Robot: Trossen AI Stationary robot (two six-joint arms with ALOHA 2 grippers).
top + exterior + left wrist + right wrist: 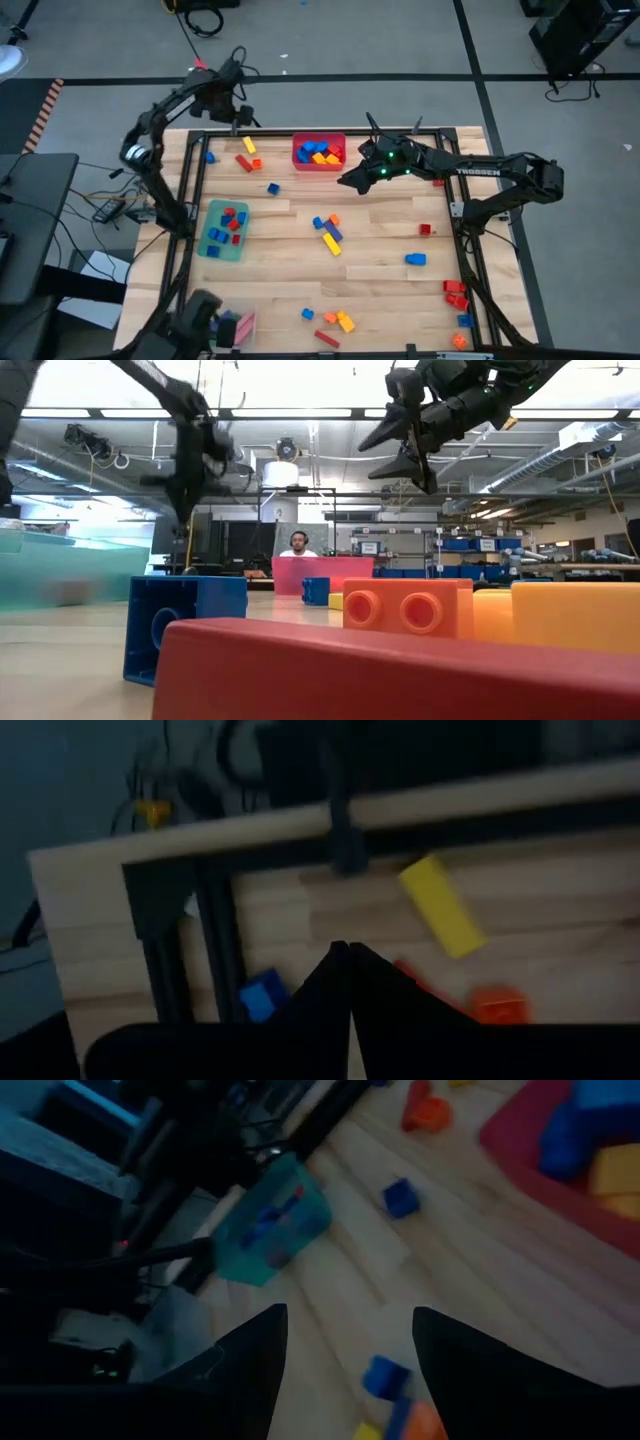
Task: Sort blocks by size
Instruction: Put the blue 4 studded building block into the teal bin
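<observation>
Blocks lie scattered on the wooden table (380, 250). A yellow bar (248, 145), a red block (243, 163), an orange block (257, 163) and a blue block (209, 157) lie at the far left. My left gripper (348, 955) hangs shut above them, holding nothing, and also shows in the high view (238, 118). My right gripper (345, 182) hovers open beside the red bin (318, 165), nothing between its fingers (255, 1355). A mixed blue, yellow and orange cluster (328, 232) lies mid-table.
The red bin holds blue, yellow and red blocks. A teal bin (212, 243) at the left holds red and blue ones. More blocks lie near the right edge (455, 292) and the near edge (335, 320). A black frame (195, 170) rims the table. A person sits far behind (297, 544).
</observation>
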